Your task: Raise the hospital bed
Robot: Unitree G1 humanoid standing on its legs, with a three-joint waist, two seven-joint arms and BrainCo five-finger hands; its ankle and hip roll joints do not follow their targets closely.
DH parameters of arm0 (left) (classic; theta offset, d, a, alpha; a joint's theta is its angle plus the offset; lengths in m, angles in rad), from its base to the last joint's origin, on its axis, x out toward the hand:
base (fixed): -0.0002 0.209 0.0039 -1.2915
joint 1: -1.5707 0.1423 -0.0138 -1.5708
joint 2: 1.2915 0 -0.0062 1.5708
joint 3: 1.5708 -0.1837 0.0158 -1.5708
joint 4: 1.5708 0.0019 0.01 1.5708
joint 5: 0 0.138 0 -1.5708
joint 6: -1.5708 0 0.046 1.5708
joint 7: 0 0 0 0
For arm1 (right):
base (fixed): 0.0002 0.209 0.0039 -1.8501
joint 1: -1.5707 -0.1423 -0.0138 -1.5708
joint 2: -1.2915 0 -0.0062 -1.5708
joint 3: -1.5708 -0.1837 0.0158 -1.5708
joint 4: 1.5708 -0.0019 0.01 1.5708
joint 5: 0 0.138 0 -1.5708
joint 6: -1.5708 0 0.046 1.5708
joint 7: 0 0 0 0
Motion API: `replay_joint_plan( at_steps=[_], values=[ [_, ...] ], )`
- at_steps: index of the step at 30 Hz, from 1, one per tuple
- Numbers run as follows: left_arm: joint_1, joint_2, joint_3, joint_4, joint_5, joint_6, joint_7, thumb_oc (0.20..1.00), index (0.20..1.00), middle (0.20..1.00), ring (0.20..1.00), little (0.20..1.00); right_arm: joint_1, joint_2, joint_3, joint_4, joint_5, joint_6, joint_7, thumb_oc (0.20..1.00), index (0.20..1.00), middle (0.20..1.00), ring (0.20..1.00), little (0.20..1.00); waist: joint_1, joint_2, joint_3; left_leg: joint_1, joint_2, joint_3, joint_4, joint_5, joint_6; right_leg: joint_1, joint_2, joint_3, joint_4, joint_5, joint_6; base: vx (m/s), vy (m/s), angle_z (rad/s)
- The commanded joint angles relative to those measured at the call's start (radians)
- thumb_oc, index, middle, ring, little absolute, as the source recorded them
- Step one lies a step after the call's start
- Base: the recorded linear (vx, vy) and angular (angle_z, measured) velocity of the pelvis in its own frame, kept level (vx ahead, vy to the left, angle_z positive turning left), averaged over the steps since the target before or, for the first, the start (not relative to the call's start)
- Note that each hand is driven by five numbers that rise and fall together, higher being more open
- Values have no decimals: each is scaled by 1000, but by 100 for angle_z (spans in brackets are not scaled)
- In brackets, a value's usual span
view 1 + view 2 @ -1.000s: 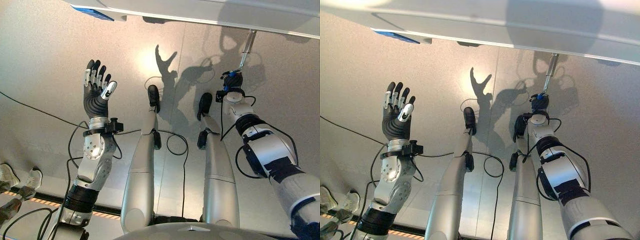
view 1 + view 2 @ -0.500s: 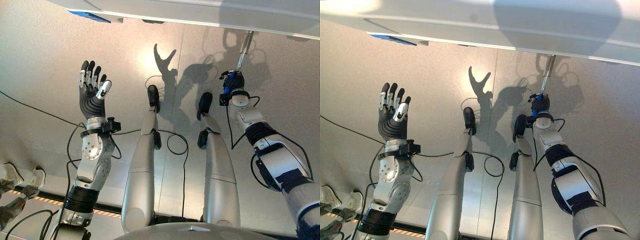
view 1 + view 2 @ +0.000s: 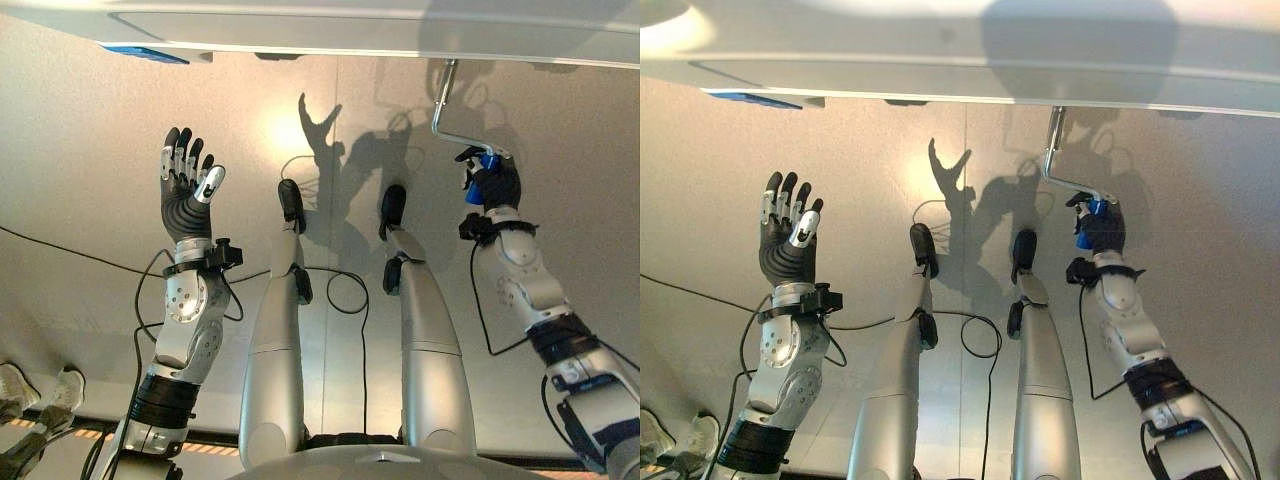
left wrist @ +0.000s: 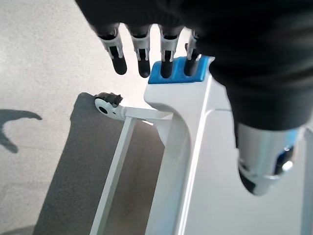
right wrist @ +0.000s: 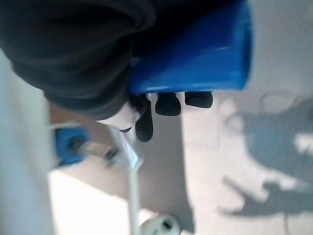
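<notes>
The hospital bed's white frame runs along the far edge of the head views. A metal crank hangs from it, bent to the right and ending in a blue handle. My right hand is shut on that handle; in the right wrist view the dark-tipped fingers curl round the blue handle. My left hand is held up on the left, open, with fingers straight and holding nothing. In the left wrist view its fingers point at a blue piece on the bed's white frame.
A person's shoes stand on the floor at the lower left. A caster wheel of the bed frame shows in the left wrist view. Grey floor lies between the bed and me.
My right hand has swung the blue handle to the right and toward me, so the crank now sticks out sideways instead of hanging straight. The left hand has hardly moved.
</notes>
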Motion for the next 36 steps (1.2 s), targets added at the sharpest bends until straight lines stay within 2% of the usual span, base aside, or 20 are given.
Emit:
replay_joint_plan(
  at_steps=[1,4,7,9,18,29,36],
  values=[
    [65,23,18,-71,39,-48,8,1000,1000,1000,1000,1000,-126,160,101,-210,-43,-126,109,200,200,200,200,200,23,-14,-17,-35,-77,-9,130,-145,11,42,-18,2,-193,123,104,0,0,0],
    [58,28,16,-63,43,-45,11,1000,1000,1000,1000,1000,-146,145,110,-153,-135,-84,56,200,200,200,200,200,24,-14,-17,-34,-78,-11,132,-147,12,47,-19,1,-194,123,105,0,0,0],
    [56,29,18,-62,43,-45,13,1000,1000,1000,1000,1000,-193,166,118,-39,-180,-47,13,200,200,200,200,200,33,-10,-17,-34,-79,-13,132,-146,13,49,-19,-1,-197,122,104,0,0,0],
    [57,27,21,-60,25,-53,14,1000,1000,1000,1000,1000,-278,203,122,128,-244,-5,-47,200,200,200,200,200,47,-4,-17,-33,-78,-15,131,-145,13,51,-22,-5,-197,122,103,0,-19,0],
    [55,22,10,-56,-15,-65,5,1000,1000,1000,1000,1000,-409,252,92,448,-243,44,-118,200,200,200,200,200,74,6,-17,-35,-85,-21,131,-146,16,49,-22,-8,-194,119,101,2,5,-1],
    [56,40,-13,-60,-24,-76,-1,1000,1000,1000,1000,1000,-488,202,-54,795,-155,36,-208,200,200,200,200,200,82,17,-17,-36,-91,-23,130,-156,22,46,-24,-3,-191,111,104,7,15,7],
    [43,66,-47,-78,-21,-79,-5,1000,1000,1000,1000,1000,-615,140,-22,1087,-182,122,-195,200,200,200,200,200,107,39,-17,-57,-96,-32,139,-160,26,23,-24,-4,-175,102,107,3,7,2]
  ],
)
